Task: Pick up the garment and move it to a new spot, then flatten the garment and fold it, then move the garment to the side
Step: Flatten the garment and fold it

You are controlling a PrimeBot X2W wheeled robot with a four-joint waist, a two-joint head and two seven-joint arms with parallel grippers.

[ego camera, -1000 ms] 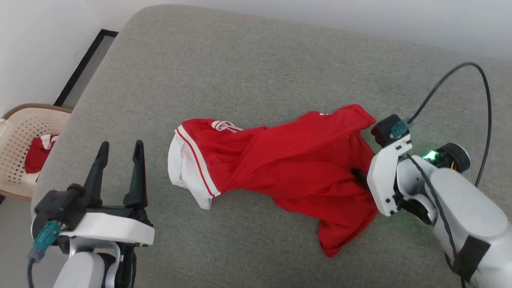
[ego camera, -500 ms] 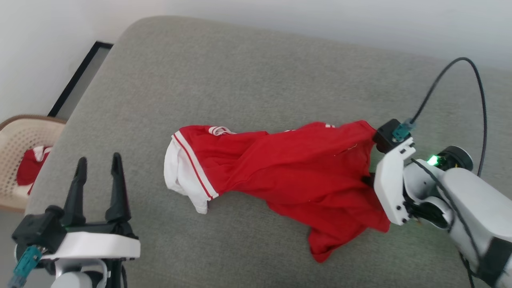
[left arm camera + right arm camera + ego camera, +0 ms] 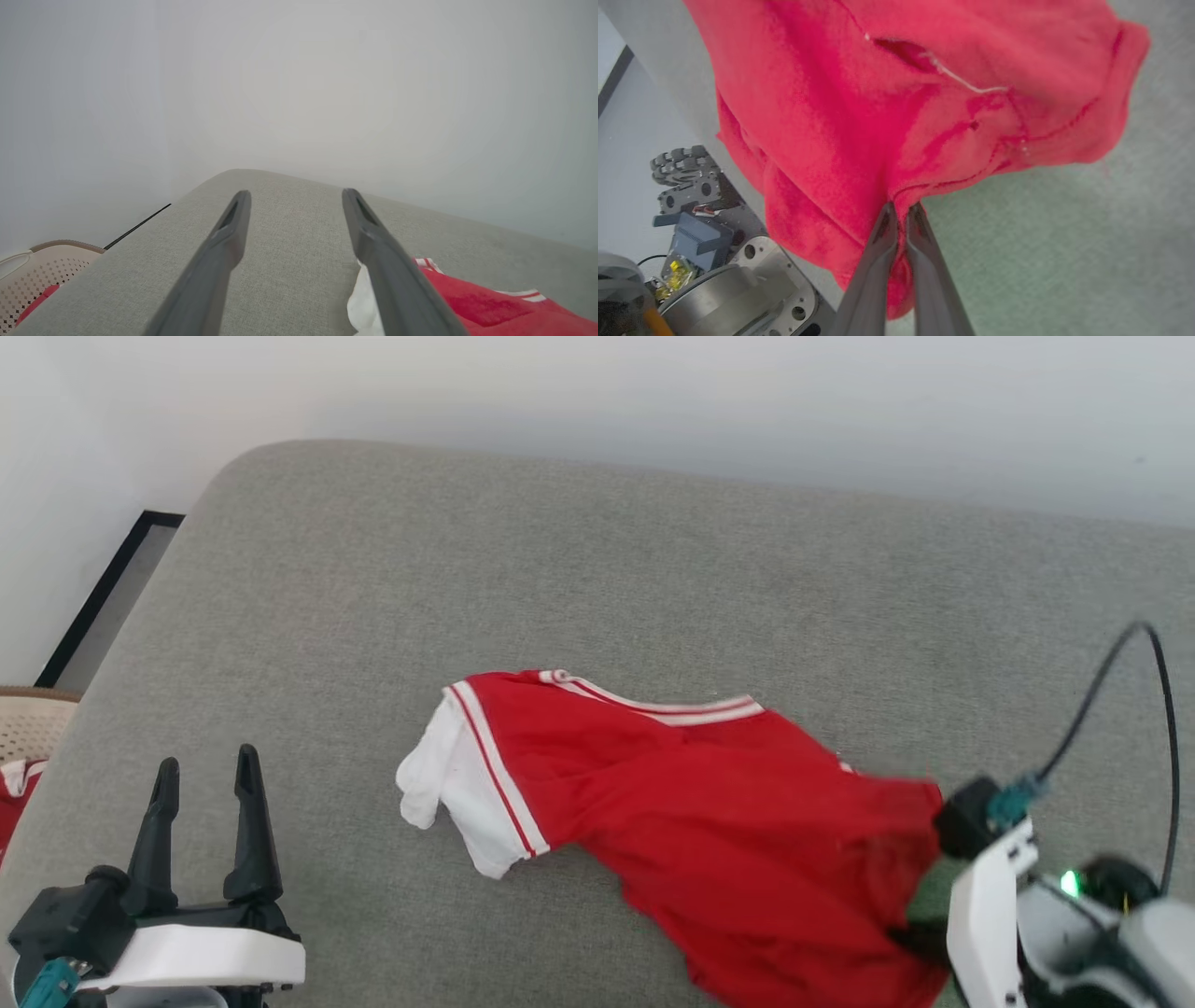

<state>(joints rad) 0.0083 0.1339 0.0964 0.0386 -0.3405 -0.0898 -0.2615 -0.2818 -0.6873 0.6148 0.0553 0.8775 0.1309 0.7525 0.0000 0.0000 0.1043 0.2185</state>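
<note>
Grey cushion (image 3: 597,569) (pale wall (image 3: 653,392) behind)

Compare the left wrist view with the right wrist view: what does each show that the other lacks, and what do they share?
Left wrist view: the left gripper, open, a beige basket, and the white sleeve. Right wrist view: the right gripper shut on a red fold, and the robot's base. Shared: the garment and the grey cushion.

The right gripper (image 3: 901,211) has its fingers pressed together on a fold of the shirt (image 3: 859,93), with red cloth caught between the tips. The shirt bunches above and left of the fingers, over the grey cushion (image 3: 1064,242). The robot base (image 3: 738,280) sits lower left.
</note>
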